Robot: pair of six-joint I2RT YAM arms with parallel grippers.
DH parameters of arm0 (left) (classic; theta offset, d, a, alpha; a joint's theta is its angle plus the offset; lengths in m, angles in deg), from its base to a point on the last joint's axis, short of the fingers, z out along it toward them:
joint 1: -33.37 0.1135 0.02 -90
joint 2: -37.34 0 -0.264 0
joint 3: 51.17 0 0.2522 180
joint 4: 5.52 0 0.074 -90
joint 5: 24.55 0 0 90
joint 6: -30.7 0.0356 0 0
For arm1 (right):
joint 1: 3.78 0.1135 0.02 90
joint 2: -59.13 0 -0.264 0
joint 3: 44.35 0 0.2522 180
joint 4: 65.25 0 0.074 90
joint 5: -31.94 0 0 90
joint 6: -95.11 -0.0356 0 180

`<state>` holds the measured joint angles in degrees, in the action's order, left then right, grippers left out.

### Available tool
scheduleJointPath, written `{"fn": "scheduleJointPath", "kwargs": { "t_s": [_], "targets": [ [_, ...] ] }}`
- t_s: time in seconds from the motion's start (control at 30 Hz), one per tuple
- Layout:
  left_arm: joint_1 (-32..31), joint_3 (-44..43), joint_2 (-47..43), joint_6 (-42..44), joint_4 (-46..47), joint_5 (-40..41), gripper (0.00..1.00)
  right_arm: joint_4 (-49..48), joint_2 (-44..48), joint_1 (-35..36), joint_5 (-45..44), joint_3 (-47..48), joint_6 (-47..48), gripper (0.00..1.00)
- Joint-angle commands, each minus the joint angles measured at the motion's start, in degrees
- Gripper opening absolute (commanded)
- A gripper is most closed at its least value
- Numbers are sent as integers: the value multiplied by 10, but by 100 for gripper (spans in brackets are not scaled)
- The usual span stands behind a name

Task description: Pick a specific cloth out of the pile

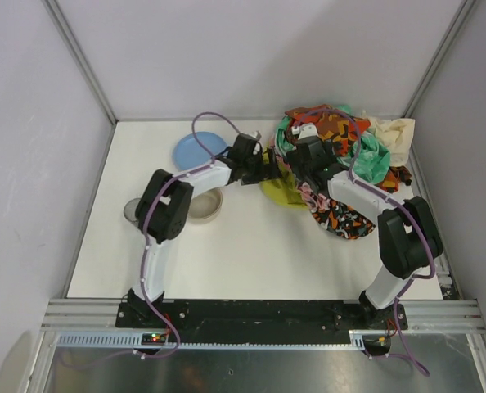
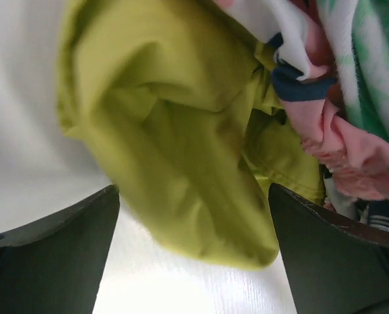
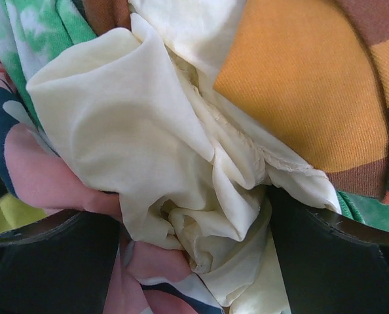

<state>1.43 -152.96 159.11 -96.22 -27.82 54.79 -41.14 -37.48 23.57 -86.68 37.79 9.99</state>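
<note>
The yellow-green cloth (image 1: 279, 193) lies on the white table at the left edge of the pile (image 1: 345, 151). The pile is a heap of orange-black patterned, mint green, cream and pink floral cloths. In the left wrist view the cloth (image 2: 181, 144) fills the middle, and its lower fold hangs between my open fingers (image 2: 50, 261). My left gripper (image 1: 267, 173) is open at the cloth's left edge. My right gripper (image 1: 302, 157) is open and pushed into the pile. The cream cloth (image 3: 168, 150) and the pink floral cloth (image 3: 44, 183) bunch between its jaws. The striped band is hidden.
A blue plate (image 1: 197, 149) lies at the back left of the cloth. A cream bowl (image 1: 205, 205) and a small grey cup (image 1: 132, 210) stand under the left arm. White walls enclose the table on three sides.
</note>
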Motion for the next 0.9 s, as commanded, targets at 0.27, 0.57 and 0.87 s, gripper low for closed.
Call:
{"fn": "scheduleJointPath", "kwargs": {
  "t_s": [0.27, 0.57, 0.87],
  "targets": [
    [-48, -165, 161, -10, -12, 5, 100, 9, 7, -29, 74, 17, -52, 87],
    [-57, -239, 183, 3, -14, 51, 5, 35, -2, -37, 48, 14, -59, 85],
    [-47, -97, -175, 172, -15, 128, 1, 37, -39, -107, 19, 13, -81, 85]
  ]
}}
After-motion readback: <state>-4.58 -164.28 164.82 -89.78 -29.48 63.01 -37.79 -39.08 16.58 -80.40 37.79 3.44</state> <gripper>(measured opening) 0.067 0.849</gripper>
